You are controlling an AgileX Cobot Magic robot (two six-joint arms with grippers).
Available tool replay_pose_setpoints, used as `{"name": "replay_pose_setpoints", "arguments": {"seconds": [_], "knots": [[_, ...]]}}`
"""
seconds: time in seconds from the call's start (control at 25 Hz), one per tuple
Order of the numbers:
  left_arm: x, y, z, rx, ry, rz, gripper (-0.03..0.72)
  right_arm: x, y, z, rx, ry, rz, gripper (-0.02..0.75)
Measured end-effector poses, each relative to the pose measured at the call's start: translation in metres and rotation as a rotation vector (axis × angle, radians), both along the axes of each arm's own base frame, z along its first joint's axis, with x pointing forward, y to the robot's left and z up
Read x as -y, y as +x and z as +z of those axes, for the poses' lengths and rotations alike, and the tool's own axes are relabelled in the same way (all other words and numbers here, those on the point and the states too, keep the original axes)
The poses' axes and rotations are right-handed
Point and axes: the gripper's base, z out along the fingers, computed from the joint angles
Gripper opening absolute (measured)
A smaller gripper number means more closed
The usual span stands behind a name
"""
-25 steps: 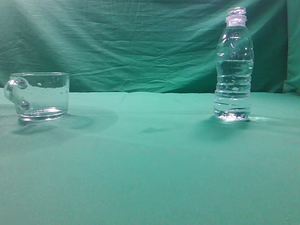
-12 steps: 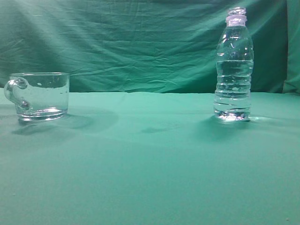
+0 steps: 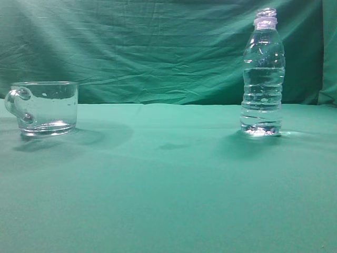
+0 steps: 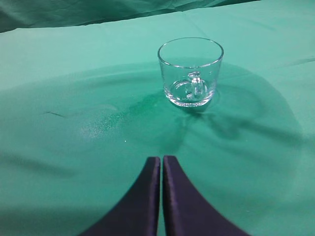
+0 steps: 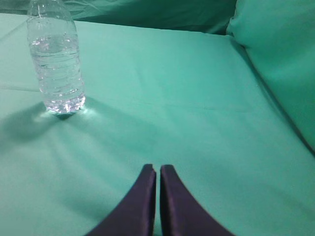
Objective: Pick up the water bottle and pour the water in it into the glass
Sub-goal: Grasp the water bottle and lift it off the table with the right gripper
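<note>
The water bottle (image 3: 263, 74) stands upright at the right of the green table, uncapped and filled with water (image 3: 262, 100) nearly to its shoulder. It also shows in the right wrist view (image 5: 55, 64), far ahead and left of my right gripper (image 5: 158, 168), which is shut and empty. The glass (image 3: 45, 108) stands at the left, empty, handle to the left. It also shows in the left wrist view (image 4: 190, 72), ahead and slightly right of my left gripper (image 4: 161, 159), which is shut and empty. Neither gripper shows in the exterior view.
A green cloth covers the table (image 3: 168, 179) and hangs as a wrinkled backdrop (image 3: 147, 47). A green padded wall (image 5: 280, 59) rises at the table's right side.
</note>
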Motion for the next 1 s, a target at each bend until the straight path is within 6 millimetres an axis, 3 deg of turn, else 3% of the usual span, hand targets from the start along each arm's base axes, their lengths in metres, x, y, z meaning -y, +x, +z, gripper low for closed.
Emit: {"name": "replay_pose_setpoints", "arguments": {"seconds": [0.16,0.32,0.48,0.6,1.0], "knots": [[0.0,0.0,0.0,0.0,0.0,0.0,0.0,0.0,0.001,0.003,0.047,-0.035,0.012,0.0],[0.0,0.0,0.0,0.0,0.0,0.0,0.0,0.0,0.005,0.026,0.289,0.216,-0.037,0.0],[0.0,0.0,0.0,0.0,0.0,0.0,0.0,0.004,0.003,0.043,0.477,0.308,-0.064,0.0],[0.0,0.0,0.0,0.0,0.0,0.0,0.0,0.002,0.003,0.045,0.417,0.322,-0.053,0.0],[0.0,0.0,0.0,0.0,0.0,0.0,0.0,-0.002,0.021,0.097,0.271,0.351,-0.05,0.0]]}}
